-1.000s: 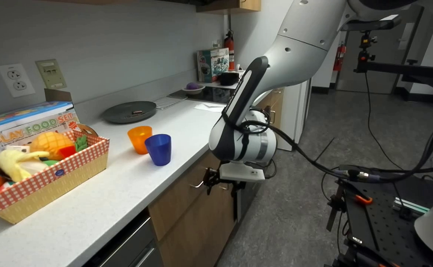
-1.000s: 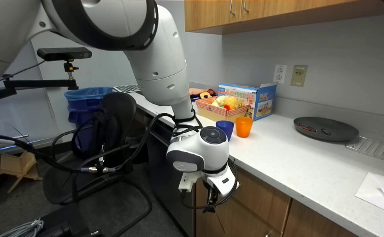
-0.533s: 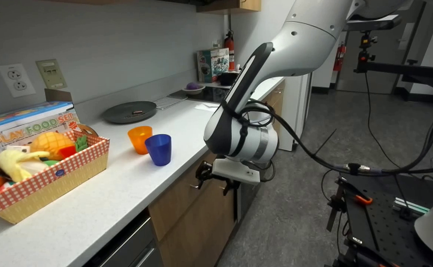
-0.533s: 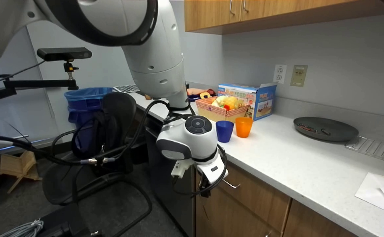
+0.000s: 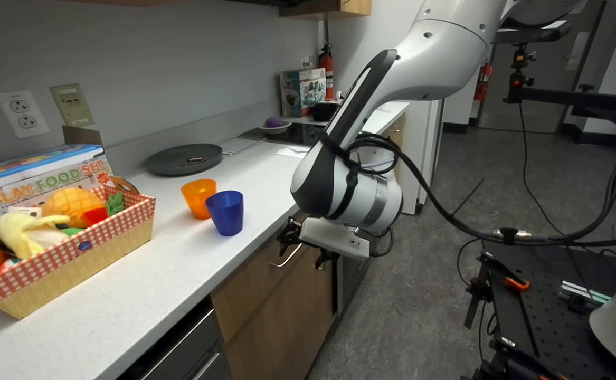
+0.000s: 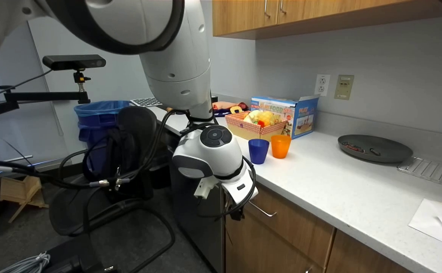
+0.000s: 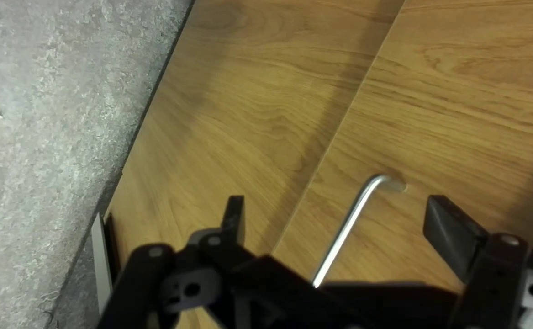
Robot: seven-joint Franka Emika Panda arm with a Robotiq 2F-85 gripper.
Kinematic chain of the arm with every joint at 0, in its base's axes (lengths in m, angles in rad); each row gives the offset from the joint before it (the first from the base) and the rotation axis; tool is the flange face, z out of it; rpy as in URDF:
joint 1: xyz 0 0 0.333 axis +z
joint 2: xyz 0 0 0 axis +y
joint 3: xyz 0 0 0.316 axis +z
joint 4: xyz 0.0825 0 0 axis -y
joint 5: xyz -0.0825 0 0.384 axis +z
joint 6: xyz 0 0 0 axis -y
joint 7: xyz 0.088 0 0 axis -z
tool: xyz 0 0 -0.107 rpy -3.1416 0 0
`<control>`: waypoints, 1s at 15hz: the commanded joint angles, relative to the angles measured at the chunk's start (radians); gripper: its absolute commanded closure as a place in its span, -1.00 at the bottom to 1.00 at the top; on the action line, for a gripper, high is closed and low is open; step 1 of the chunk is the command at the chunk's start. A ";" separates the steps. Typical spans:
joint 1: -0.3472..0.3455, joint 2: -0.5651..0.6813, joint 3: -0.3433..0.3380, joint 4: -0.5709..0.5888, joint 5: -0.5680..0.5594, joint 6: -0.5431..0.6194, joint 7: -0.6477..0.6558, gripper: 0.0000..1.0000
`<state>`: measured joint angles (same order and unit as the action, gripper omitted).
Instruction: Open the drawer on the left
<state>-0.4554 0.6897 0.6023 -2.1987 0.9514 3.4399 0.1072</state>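
Note:
The deep drawer with the tall brown wood front [image 5: 286, 327] is shut, below a shallower drawer [image 5: 249, 290]. Both fronts also show in an exterior view [image 6: 266, 246] and in the wrist view [image 7: 257, 119]. A bit of the deep drawer's silver handle [image 6: 308, 270] shows at the bottom edge. My gripper [image 5: 305, 253] is open before the shallower drawer. In the wrist view its fingers [image 7: 449, 228] stand on either side of that drawer's silver handle [image 7: 346, 230], whose lower end is hidden by the gripper. I cannot tell how far the handle is from the fingertips.
The white countertop [image 5: 176, 264] overhangs the drawers. A blue cup [image 5: 226, 214] and an orange cup [image 5: 199, 198] stand near its edge. A basket of toy food [image 5: 75, 253] is further along. A dark steel-fronted unit [image 5: 191, 353] adjoins the drawers.
My arm and gripper have moved a little up and along the counter toward the cups' side. The shallower drawer's handle, hidden before in an exterior view, now shows. The drawers have not moved.

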 commanded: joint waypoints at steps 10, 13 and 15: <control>-0.091 0.053 -0.072 0.069 -0.029 -0.072 -0.010 -1.00; -0.076 0.061 -0.095 0.084 -0.028 -0.111 -0.005 -1.00; -0.063 0.065 -0.101 0.090 -0.029 -0.129 -0.004 -1.00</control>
<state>-0.5447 0.7333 0.5182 -2.1410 0.9334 3.3382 0.1067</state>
